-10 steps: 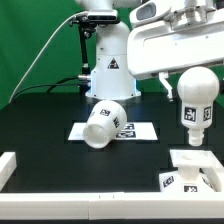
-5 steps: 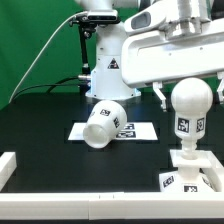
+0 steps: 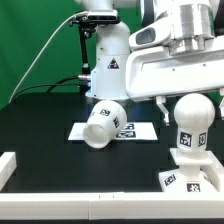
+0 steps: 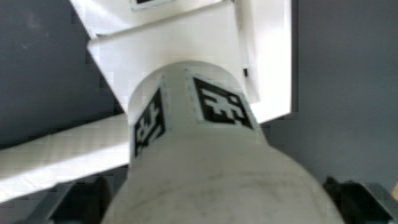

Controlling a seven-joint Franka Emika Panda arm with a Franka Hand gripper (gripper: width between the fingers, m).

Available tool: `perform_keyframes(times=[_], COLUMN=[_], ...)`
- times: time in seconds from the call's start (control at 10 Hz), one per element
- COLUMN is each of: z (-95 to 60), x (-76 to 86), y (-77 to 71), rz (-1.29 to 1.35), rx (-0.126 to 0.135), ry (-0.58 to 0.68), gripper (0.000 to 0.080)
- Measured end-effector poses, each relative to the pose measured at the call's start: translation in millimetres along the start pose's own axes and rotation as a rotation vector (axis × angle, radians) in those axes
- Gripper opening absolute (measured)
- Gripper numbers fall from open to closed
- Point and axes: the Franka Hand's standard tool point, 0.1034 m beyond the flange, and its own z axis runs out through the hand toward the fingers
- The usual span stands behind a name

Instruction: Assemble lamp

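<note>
In the exterior view the gripper's fingertips show below the white arm body at upper right. The wrist view also shows the gripper [image 4: 217, 202]: its dark fingers [image 4: 80, 203] stand against both sides of the lamp bulb [image 3: 192, 125], clamping it, though they are cut by the frame edge and blurred. The bulb stands upright at middle right, its neck down on the lamp base [image 3: 205, 170]. Whether the neck is fully seated I cannot tell. The base is cut off at the lower right corner. The lamp shade [image 3: 102, 123] lies on its side in the centre, on the marker board [image 3: 145, 130], well apart from the bulb. The table [image 3: 45, 125] is black and matt, with a green backdrop [image 3: 30, 40] and the robot pedestal [image 3: 108, 65] behind. A white rail [image 3: 12, 165] borders the table at lower left, and between it and the shade the black surface is free.
</note>
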Motion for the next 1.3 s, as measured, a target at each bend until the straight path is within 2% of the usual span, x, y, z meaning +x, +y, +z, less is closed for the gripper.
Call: perform_keyframes(times=[0.3,0.4,0.5,0.6,0.7,0.9,1.1,1.3], z=[1.2,1.2,1.3,1.3,1.5,-7.1,-6.7,-5.9], x=[2.2,2.3,2.3,2.2,1.1,15.2,17.3,12.3], y=[0.2,0.1,0.2,0.3,1.6,4.5,4.6,2.1], rz=[-0.012,-0.014,-0.017,-0.022,-0.050,-0.170,-0.203,-0.180], rx=[0.005,0.005,0.005,0.005,-0.003,-0.016,-0.029,-0.040], ry=[0.031,0.031,0.031,0.030,-0.003,-0.081,-0.240,-0.382], gripper=[0.0576,0.0622,0.0622,0.0689,0.0689,0.0699,0.0699,0.0699])
